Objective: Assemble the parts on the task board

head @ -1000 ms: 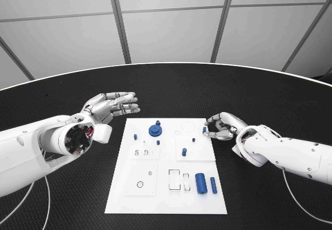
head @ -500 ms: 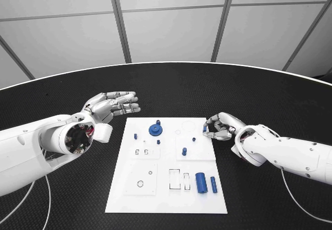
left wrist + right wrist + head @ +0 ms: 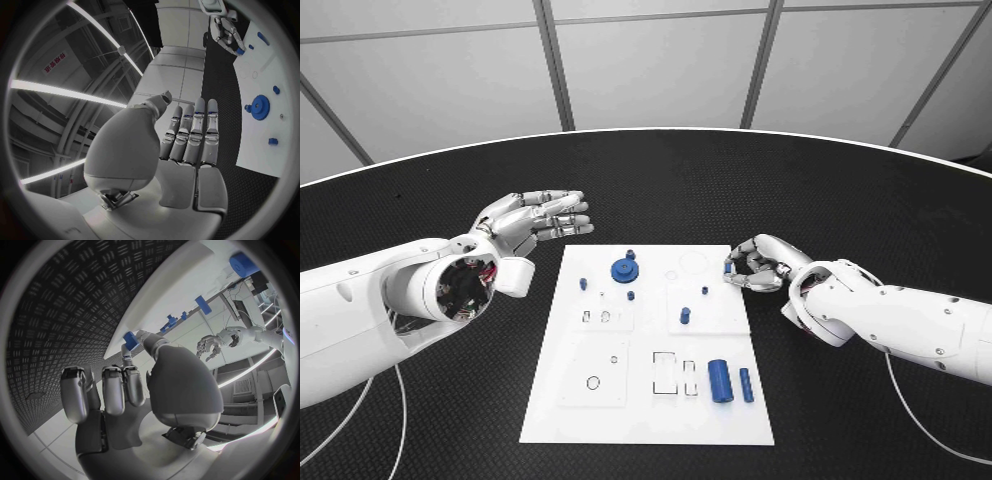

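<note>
Right hand (image 3: 759, 266) pinches a small blue plastic part (image 3: 129, 338) at the flat white task board (image 3: 646, 415)'s right edge on the black counter.
It looks light, rigid and slick, so grip its sides firmly; the left hand (image 3: 531, 220) hovers spread and empty.

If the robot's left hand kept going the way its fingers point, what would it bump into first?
Probably nothing soon. The left hand hangs open beyond the task board's far left corner, fingers pointing across bare black table past the board's far edge. Its height is hard to judge, so that's a guess.
</note>
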{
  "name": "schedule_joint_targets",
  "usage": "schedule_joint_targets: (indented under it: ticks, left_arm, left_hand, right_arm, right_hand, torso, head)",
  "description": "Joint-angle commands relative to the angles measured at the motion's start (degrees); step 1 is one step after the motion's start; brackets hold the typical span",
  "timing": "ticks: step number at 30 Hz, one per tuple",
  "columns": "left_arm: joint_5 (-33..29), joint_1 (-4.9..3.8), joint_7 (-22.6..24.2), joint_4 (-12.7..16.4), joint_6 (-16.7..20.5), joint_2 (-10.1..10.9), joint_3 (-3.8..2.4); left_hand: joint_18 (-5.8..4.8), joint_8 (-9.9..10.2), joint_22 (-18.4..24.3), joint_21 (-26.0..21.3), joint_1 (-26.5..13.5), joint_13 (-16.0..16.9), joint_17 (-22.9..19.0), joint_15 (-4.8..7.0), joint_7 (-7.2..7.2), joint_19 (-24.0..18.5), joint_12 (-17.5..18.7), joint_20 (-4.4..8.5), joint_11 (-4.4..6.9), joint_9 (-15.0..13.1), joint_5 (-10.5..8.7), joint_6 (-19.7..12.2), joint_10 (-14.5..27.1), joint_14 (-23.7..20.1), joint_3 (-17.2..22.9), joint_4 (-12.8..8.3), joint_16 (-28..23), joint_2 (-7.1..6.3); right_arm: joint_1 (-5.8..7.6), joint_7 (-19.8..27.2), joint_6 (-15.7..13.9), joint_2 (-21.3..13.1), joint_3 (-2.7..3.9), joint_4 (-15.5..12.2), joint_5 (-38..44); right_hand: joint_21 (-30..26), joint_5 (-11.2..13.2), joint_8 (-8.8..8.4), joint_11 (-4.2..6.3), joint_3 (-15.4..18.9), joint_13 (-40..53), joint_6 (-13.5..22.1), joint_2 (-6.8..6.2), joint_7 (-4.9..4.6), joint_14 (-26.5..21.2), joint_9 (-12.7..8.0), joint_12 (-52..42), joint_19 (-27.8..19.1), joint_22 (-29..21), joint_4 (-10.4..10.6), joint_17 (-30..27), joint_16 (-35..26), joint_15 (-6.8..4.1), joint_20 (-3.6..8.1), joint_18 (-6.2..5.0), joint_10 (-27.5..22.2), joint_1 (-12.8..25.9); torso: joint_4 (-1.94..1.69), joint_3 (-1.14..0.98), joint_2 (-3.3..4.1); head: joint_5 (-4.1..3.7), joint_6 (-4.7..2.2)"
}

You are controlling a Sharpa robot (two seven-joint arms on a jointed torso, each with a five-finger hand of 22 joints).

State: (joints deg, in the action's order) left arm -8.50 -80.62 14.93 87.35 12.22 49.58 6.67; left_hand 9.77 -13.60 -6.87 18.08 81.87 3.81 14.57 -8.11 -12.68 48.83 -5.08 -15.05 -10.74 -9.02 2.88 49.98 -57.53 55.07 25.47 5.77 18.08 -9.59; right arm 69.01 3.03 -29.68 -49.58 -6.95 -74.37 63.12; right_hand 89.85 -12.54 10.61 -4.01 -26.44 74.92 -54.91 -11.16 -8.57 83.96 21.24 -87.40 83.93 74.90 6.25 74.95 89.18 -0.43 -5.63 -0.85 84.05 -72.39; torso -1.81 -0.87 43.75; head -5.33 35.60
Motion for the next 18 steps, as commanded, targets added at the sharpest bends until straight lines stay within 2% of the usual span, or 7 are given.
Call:
schedule_joint_targets:
  ticks: [1, 15, 18]
  left_arm:
    - [0.0, 0.0, 0.0, 0.0, 0.0, 0.0, 0.0]
    - [0.0, 0.0, -0.1, 0.1, -0.1, 0.1, 0.0]
    - [0.0, 0.0, -0.2, 0.1, -0.1, 0.1, 0.0]
  left_hand:
    - [0.72, 0.2, 0.1, -0.3, -0.4, 0.0, 0.0, 0.01, -1.48, -0.1, 0.4, -0.22, -0.14, 0.1, 0.06, -0.1, -0.3, -0.1, 0.3, -0.1, -0.2, -0.02]
    - [0.71, 0.2, 0.1, -0.3, -0.4, 0.0, 0.1, 0.0, -1.5, -0.1, 0.4, -0.23, -0.16, 0.1, 0.05, -0.1, -0.3, -0.1, 0.4, -0.1, -0.2, -0.04]
    - [0.71, 0.2, 0.1, -0.3, -0.4, 0.0, 0.1, 0.0, -1.5, -0.1, 0.4, -0.23, -0.16, 0.1, 0.05, -0.1, -0.3, -0.1, 0.4, -0.1, -0.2, -0.04]
  right_arm:
    - [0.0, 0.0, -0.1, 0.1, 0.0, 0.1, 0.0]
    - [0.0, -0.4, -0.8, 0.4, 0.01, 0.3, 0.0]
    - [0.0, -0.5, -1.2, 0.4, 0.01, 0.3, 0.0]
  right_hand:
    - [0.1, -0.3, 0.4, 0.42, -0.7, 13.1, -0.8, 0.85, 0.26, 5.7, 0.1, -0.4, 6.1, 15.1, -0.2, 13.7, 0.3, -0.3, 0.21, 0.85, 4.4, -0.1]
    - [0.1, -0.4, 1.08, 0.99, -2.0, 13.4, -2.2, 2.04, 0.9, 5.8, 0.3, -0.6, 6.1, 15.1, -0.7, 14.1, 0.4, -0.77, 0.64, 0.85, 4.6, -0.1]
    - [0.1, -0.5, 1.47, 1.24, -2.6, 13.4, -2.7, 2.77, 1.19, 5.9, 0.5, -0.6, 6.1, 15.1, -1.1, 14.2, 0.5, -0.99, 0.82, 0.85, 4.6, -0.4]
  torso:
    - [-0.05, 0.01, 0.03]
    - [-0.02, 0.01, 0.01]
    - [-0.06, 0.03, 0.04]
  head:
    - [-0.03, -0.01]
    - [0.04, 0.12]
    - [-0.02, 0.16]
